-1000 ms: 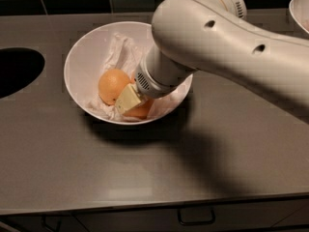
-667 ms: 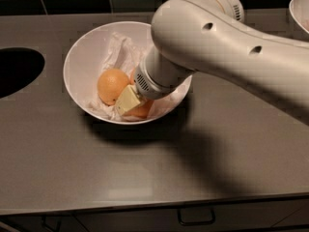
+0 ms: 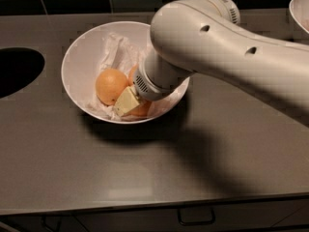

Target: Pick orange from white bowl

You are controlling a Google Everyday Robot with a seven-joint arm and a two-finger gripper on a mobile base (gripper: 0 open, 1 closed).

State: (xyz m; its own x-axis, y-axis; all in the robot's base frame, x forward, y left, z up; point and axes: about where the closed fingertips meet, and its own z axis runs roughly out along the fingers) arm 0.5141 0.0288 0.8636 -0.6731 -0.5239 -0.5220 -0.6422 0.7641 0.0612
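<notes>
Orange point(image 3: 112, 86) unmoved in white bowl point(image 3: 81, 67), jaws still inside it

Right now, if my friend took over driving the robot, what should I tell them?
Gripper: down inside the white bowl, right at the oranges. Whether it grips one can't be told.
Things: one orange lies bare on the crumpled paper beside the gripper. A second orange is partly hidden under it. The bowl sits on the dark counter.
Done: gripper is at the fruit.
Left: lift an orange out; none is out yet.
</notes>
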